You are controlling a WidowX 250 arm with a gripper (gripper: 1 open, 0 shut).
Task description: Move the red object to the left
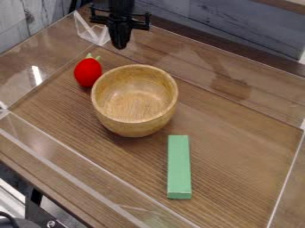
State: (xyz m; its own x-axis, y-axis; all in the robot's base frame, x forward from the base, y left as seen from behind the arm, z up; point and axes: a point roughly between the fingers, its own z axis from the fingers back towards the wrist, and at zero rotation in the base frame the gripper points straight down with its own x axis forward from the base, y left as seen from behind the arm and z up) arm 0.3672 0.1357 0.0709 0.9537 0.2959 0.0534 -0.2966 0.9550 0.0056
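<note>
**A:** So where's the strawberry [87,72] sitting right now?

**B:** On the bench [238,116], just to the left of the wooden bowl [135,100], right beside its rim, maybe touching it, hard to say from this angle. It's upright-ish with the little green leafy bit pointing up and back. Nothing is holding it.

**A:** And the hand?

**B:** The hand [120,43] is behind the bowl, up near the top of the view, pointing straight down. It's dark and narrow at the tip, fingers clenched together with nothing between them. It's off to the back right of the strawberry, clearly apart from it.

**A:** Anything else on there?

**B:** A long flat green block [179,166] lying in front of the bowl, a bit to the right, pointing roughly toward the camera. It's apart from the bowl. The bowl itself looks empty inside. Clear plastic walls [36,40] run around the bench edges.
</note>
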